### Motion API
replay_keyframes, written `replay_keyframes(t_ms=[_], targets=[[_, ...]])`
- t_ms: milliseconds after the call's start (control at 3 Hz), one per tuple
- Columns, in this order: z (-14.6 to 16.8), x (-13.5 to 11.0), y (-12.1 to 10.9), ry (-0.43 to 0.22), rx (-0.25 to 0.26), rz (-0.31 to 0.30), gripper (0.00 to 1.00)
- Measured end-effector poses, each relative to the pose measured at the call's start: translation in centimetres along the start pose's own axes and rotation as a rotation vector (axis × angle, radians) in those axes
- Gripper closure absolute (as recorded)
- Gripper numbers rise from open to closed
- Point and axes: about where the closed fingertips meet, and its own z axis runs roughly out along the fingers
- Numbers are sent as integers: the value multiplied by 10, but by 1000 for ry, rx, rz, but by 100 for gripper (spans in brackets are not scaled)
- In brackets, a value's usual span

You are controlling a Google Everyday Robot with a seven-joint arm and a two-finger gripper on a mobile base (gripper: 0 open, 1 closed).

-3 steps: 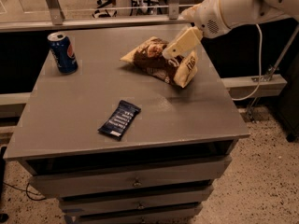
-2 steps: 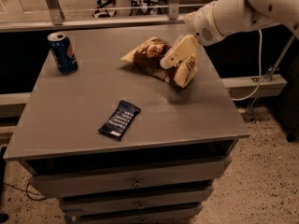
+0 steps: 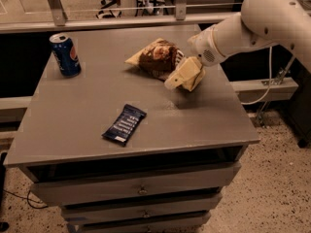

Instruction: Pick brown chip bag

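The brown chip bag (image 3: 156, 57) lies on the grey table (image 3: 97, 106) at the back middle. It is wrinkly, with a dark brown middle and a pale yellow left end. My gripper (image 3: 184, 75), cream-coloured on a white arm (image 3: 243, 25) that reaches in from the right, sits low at the bag's right end and covers it. Whether it touches the bag does not show.
A blue soda can (image 3: 65, 54) stands at the table's back left. A flat dark-blue bar wrapper (image 3: 124, 124) lies near the front middle. Drawers (image 3: 141, 191) are below the tabletop. A rail (image 3: 121, 21) runs behind the table.
My gripper has come down and a little towards the front over the bag's right end. The bag, can and wrapper have not moved.
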Motion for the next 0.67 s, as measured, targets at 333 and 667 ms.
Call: replay_keyframes(t_ms=[333, 667], targets=[[10, 15, 9, 21, -20, 13, 18], [10, 14, 15, 12, -31, 8, 42]])
